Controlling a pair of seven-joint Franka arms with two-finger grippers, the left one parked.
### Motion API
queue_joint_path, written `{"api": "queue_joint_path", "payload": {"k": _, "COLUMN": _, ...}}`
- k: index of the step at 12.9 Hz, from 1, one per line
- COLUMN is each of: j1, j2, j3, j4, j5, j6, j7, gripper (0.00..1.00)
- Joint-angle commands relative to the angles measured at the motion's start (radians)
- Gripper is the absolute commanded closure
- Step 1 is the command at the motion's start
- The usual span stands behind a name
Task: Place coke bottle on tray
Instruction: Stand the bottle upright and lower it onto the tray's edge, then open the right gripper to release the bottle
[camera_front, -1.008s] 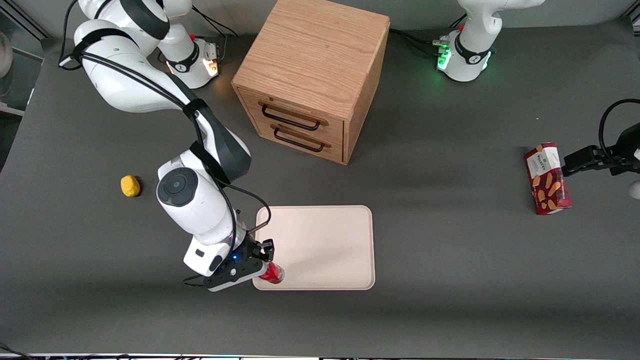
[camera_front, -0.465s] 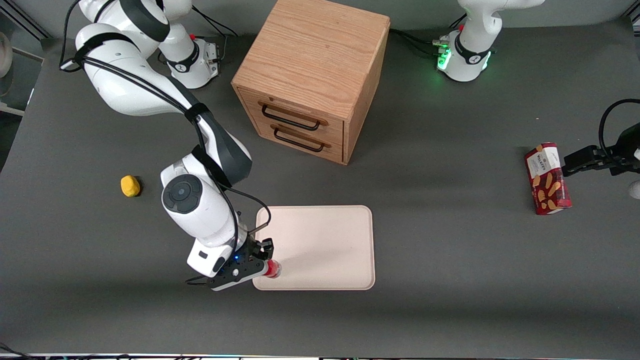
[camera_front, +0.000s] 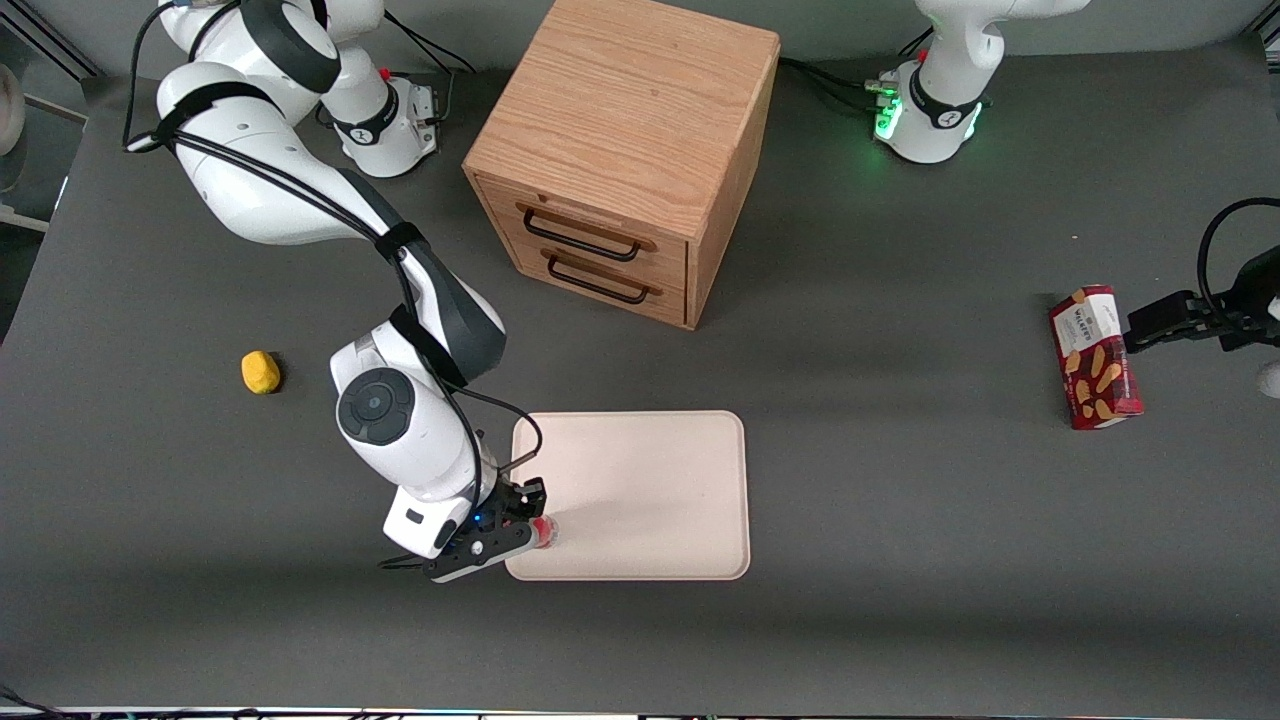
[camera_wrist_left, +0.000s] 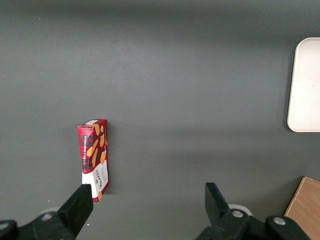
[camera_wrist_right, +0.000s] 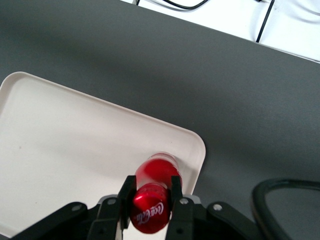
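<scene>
Red coke bottle (camera_wrist_right: 156, 172) (white script on cap), cream-pink tray (camera_front: 650, 480), black end effector (camera_wrist_right: 151, 196)

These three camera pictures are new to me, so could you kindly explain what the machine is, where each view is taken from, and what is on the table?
The machine is a white robot arm ending in a two-finger gripper. The front view looks down on the whole dark table. The right wrist view comes from a camera on that arm, looking past its fingers. The left wrist view comes from a second, parked arm.

The gripper is closed on a small red coke bottle, over the corner of the pale tray nearest the front camera on the working arm's end. Farther from the camera stands a wooden drawer cabinet. A yellow lump lies toward the working arm's end, a red biscuit box toward the parked arm's.
</scene>
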Motion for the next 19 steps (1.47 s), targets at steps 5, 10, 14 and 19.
{"api": "queue_joint_path", "payload": {"k": 5, "j1": -0.005, "j2": 0.004, "j3": 0.011, "j4": -0.002, "j5": -0.018, "j6": 0.029, "j7": -0.003, "gripper": 0.31}}
{"api": "queue_joint_path", "payload": {"k": 10, "j1": -0.009, "j2": 0.004, "j3": 0.011, "j4": -0.022, "j5": -0.022, "j6": 0.039, "j7": -0.004, "gripper": 0.00}}
{"api": "queue_joint_path", "payload": {"k": 14, "j1": -0.032, "j2": -0.034, "j3": 0.009, "j4": -0.022, "j5": -0.009, "j6": 0.014, "j7": -0.015, "gripper": 0.00}}
{"api": "queue_joint_path", "payload": {"k": 19, "j1": -0.078, "j2": -0.241, "j3": -0.108, "j4": -0.022, "j5": 0.274, "j6": -0.276, "j7": -0.070, "gripper": 0.00}}
